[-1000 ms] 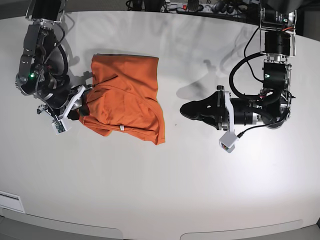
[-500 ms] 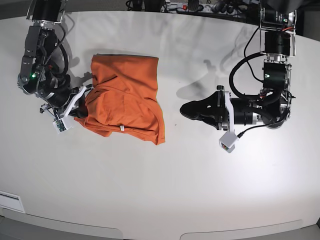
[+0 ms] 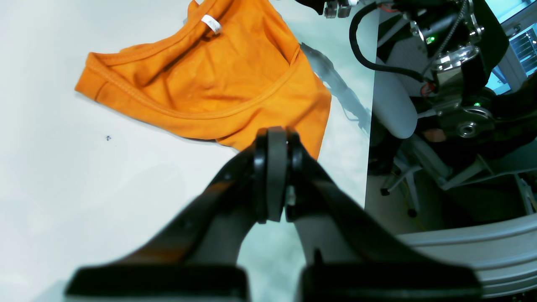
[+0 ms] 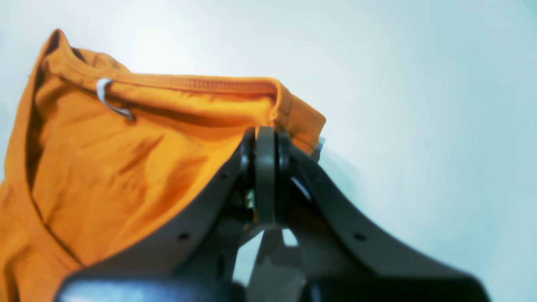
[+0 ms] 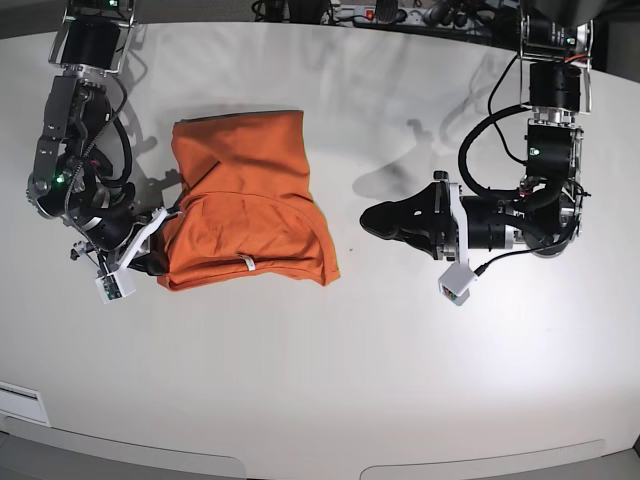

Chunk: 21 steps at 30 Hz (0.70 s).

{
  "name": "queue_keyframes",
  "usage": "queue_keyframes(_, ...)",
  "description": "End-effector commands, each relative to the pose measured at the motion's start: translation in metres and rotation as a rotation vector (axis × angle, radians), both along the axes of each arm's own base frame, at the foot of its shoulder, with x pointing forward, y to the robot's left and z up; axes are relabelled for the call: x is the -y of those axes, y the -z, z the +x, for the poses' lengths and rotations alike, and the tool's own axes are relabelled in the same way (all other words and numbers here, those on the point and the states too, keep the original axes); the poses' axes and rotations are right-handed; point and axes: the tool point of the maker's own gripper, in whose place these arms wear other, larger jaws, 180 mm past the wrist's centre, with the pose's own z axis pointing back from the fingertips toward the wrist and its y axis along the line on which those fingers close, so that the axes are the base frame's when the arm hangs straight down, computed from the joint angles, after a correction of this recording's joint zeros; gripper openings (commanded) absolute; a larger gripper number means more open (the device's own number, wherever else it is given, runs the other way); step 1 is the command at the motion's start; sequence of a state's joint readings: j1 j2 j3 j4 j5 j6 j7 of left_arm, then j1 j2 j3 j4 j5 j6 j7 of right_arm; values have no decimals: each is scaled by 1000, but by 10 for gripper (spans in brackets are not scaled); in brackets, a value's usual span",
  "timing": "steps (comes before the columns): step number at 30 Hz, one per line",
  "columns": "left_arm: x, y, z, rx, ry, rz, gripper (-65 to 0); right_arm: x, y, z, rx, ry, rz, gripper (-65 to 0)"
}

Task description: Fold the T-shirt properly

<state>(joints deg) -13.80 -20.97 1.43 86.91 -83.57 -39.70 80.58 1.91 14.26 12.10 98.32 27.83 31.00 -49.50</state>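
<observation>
The orange T-shirt (image 5: 245,190) lies folded on the white table (image 5: 400,360), left of centre, with its neck and white tag (image 5: 247,263) toward the front. My right gripper (image 5: 163,260) is at the shirt's front left corner, shut on the fabric edge. The right wrist view shows the shut jaws (image 4: 264,167) against the collar hem of the T-shirt (image 4: 105,167), with the tag (image 4: 110,100) to the left. My left gripper (image 5: 368,220) is shut and empty, hovering right of the shirt. The left wrist view shows it (image 3: 272,167) short of the T-shirt (image 3: 209,84).
Cables and a power strip (image 5: 390,12) lie along the table's far edge. A white label (image 5: 20,403) sits at the front left edge. The left wrist view shows the other arm (image 3: 453,63) and chair legs beyond the table edge.
My right gripper has moved toward the table's front and left, dragging the shirt's front left corner with it; the shirt's front edge now lies straighter. The left arm has not moved.
</observation>
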Motion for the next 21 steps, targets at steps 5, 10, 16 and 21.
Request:
queue_keyframes(5, -1, -15, 6, 42, -1, -25, -650, 3, -30, 11, 85, 7, -11, -650)
queue_keyframes(10, -1, -15, 6, 42, -1, -25, -650, 8, -37, 19, 109, 34, -27, -650)
queue_keyframes(16, -1, -15, 6, 42, -1, -25, -650, 9, -44, 23, 142, 55, -3, -650)
queue_keyframes(21, -1, -15, 6, 42, -1, -25, -650, 7, -50, 28, 175, 43, -4, -650)
